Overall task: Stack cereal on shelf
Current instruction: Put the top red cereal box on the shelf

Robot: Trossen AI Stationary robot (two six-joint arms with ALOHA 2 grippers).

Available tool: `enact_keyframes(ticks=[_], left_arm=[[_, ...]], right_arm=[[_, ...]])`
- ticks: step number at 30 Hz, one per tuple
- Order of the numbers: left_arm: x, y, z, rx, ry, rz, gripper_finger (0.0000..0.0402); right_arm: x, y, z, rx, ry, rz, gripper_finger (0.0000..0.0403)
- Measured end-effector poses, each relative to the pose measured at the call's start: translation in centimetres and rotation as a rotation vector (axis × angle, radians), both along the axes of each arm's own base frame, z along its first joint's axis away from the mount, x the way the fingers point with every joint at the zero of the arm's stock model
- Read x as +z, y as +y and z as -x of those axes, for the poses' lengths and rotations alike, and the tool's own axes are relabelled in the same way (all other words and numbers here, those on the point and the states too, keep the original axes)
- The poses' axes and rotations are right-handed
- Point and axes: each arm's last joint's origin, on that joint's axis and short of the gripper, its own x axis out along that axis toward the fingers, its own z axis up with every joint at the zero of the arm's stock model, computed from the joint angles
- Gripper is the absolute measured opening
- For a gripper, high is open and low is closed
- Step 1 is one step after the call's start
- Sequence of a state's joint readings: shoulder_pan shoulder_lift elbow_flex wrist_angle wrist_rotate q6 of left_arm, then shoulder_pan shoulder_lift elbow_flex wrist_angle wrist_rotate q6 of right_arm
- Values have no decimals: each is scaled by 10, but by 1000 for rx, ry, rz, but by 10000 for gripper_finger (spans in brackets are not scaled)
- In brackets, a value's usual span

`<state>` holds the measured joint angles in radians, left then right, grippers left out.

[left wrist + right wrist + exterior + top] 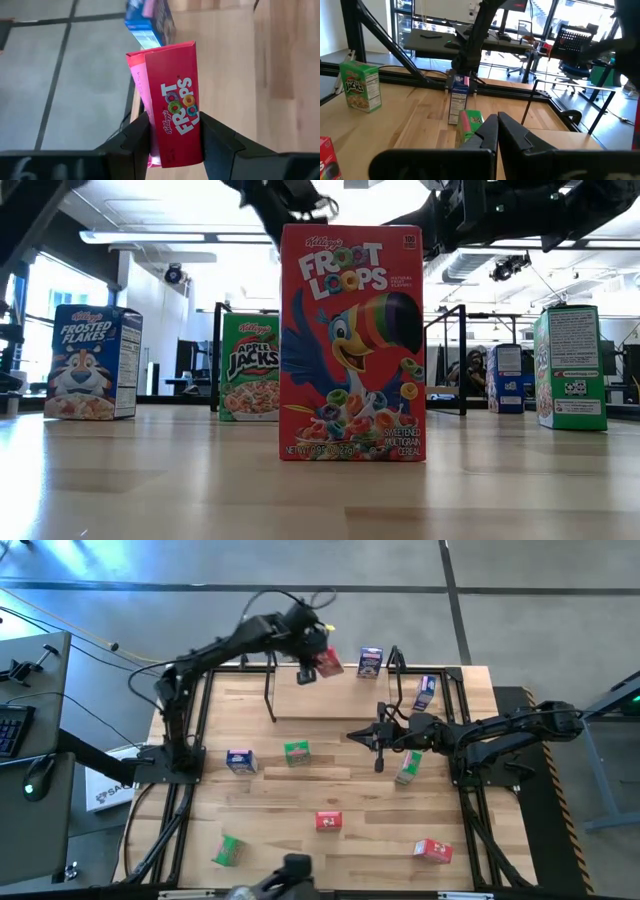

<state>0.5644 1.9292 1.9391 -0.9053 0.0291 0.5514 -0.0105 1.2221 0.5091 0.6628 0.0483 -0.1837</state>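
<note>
Your left gripper (pixel 175 137) clamps the red cereal box (pixel 172 110) across its flat faces above the shelf (pixel 330 705). Treat it as light, crushable cardboard (right gripper (pixel 497 127) idles shut).

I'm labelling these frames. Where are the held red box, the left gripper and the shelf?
Held red box (pixel 177 107): left wrist view, front panel by the logo.
Left gripper (pixel 175 142): left wrist view, midway between its fingertips.
Shelf (pixel 330 705): high view, bare wooden board.
</note>
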Motion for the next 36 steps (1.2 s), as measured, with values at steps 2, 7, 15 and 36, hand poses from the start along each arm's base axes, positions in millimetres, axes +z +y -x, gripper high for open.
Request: enact_keyframes(ticks=[2, 7, 15, 36], left_arm=[[-14, 3, -10, -8, 23, -4, 130], [-42, 9, -28, -18, 54, 0, 130], [-60, 12, -36, -28, 80, 22, 134], [-55, 16, -41, -14, 38, -50, 200]], right_arm=[[0, 0, 0, 0, 0, 0, 0], [0, 0, 0, 0, 0, 0, 0], [-1, 0, 0, 0, 6, 0, 0], [-1, 0, 0, 0, 15, 0, 0]])
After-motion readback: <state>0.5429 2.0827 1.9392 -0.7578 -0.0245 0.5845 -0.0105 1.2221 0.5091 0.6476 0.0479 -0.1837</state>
